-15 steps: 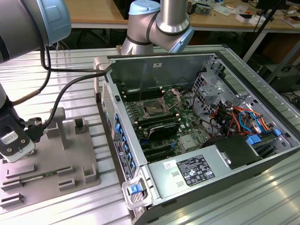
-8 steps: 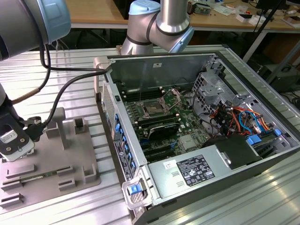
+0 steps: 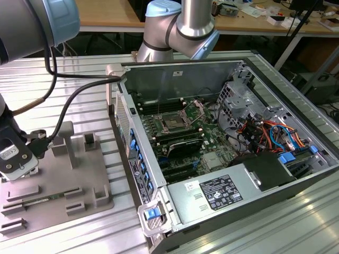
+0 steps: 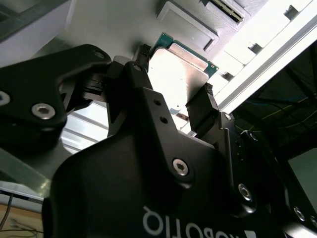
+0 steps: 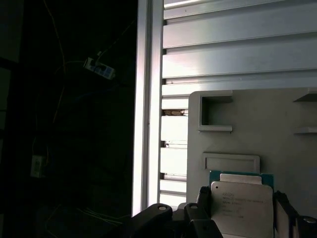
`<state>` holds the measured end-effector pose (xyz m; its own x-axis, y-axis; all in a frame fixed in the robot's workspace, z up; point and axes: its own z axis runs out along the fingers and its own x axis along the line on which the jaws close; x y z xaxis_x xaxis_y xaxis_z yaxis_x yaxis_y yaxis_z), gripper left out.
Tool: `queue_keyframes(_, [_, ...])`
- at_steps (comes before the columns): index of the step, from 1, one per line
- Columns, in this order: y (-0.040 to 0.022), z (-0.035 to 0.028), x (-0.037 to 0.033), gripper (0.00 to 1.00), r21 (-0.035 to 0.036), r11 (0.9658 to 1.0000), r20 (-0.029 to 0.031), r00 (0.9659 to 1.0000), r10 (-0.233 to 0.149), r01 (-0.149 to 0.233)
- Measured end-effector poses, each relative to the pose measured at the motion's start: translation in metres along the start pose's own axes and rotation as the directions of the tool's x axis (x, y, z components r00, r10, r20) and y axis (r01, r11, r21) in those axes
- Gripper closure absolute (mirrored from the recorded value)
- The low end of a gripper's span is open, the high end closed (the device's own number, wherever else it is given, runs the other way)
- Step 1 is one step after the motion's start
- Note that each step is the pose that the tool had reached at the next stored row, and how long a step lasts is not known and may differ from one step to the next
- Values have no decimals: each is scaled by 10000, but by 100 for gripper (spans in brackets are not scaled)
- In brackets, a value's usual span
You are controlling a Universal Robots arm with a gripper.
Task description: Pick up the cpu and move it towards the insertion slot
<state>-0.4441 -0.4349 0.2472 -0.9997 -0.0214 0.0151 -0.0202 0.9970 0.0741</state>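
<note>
Gripper (image 4: pixel 176 82) clamped on cpu (image 5: pixel 241 210) edges, over grey tray (image 3: pixel 79 180), exterior view's left. I judge grasp done, carry not: insertion slot (image 3: pixel 174 121) well apart, inside computer case (image 3: pixel 180 74). Lift-off I cannot confirm.

- A ribbed aluminium table (image 3: pixel 85 62) spans the exterior view from 9 to 5 o'clock.
- Glare (image 3: pixel 296 217) streaks it at 4 o'clock.
- A wooden desk (image 3: pixel 106 13) stands behind at 11 o'clock.
- A cluttered desk (image 3: pixel 249 24) stands at 1 o'clock on pale metal legs (image 3: pixel 294 45).
- In the first wrist view, a dark space (image 5: pixel 64 148) lies beyond the table's edge rail (image 5: pixel 148 99).
</note>
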Motion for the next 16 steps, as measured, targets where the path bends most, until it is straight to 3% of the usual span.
queue_keyframes(16, [5, -70, -2, 45, 0, 10000, -1, 10000, 0, 0])
